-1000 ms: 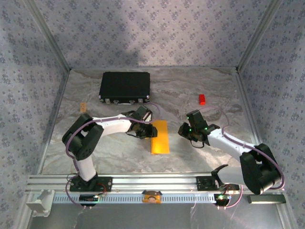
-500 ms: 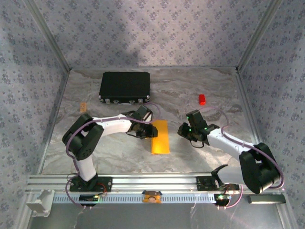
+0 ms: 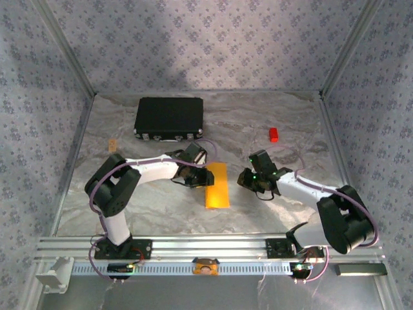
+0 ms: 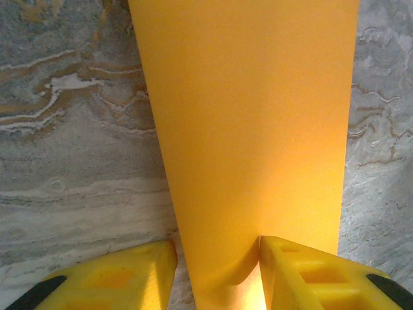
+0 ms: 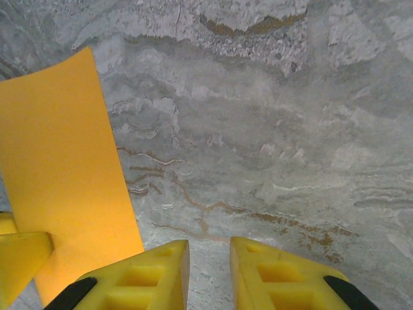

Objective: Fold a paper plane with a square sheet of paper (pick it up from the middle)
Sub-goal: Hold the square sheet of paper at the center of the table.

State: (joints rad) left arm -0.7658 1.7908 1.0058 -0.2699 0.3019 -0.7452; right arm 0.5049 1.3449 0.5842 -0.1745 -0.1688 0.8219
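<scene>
Sheet of paper (image 3: 217, 185), folded to a strip, is laid flat at centre of table (image 3: 284, 129), long axis near-to-far. Left gripper (image 4: 216, 258) is placed nearer, fingers apart astride its left edge. Right gripper (image 5: 210, 261), fingers nearly together w/ nothing between, is poised just to its right.

No words, numbers or signs can be read anywhere here. The paper (image 4: 251, 129) shows a plain orange face with no print. The black case (image 3: 169, 116) at the back is too small to tell whether it carries any marking.
</scene>
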